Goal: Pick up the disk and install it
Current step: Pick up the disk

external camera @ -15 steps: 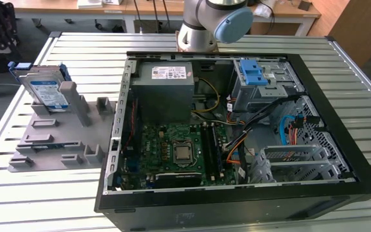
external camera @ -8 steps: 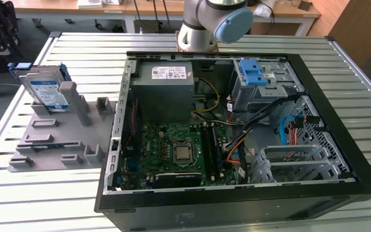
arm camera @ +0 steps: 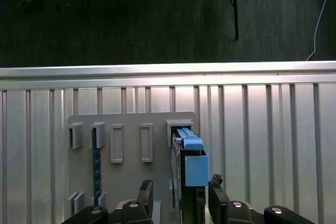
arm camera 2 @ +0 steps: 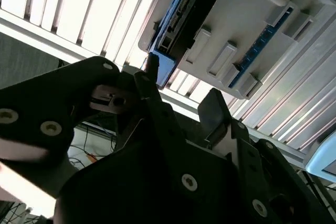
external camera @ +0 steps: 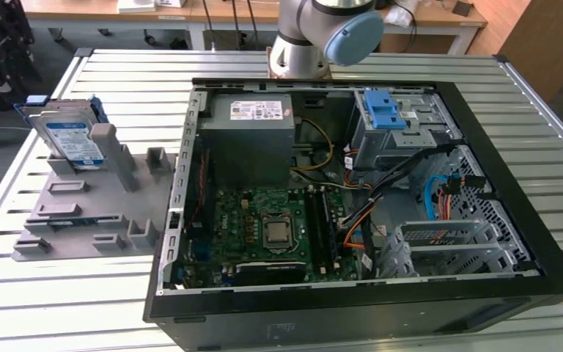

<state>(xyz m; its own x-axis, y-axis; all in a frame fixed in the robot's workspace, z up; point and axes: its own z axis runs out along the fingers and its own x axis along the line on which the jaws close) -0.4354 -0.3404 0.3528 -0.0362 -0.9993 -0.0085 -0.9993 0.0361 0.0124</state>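
Note:
The disk stands on edge in a grey slotted holder on the exterior view's left, its white-and-blue label facing outward and a blue bracket around it. In the first wrist view the disk shows edge-on with its blue bracket end up. My gripper is open, and its two dark fingertips are still up and away from the disk. The second wrist view shows the gripper before the disk and the holder.
An open black computer case fills the table's middle, with a grey drive cage and blue-latched tray at its far right. The holder also carries a thin blue board. The arm's base stands behind the case on the slatted metal table.

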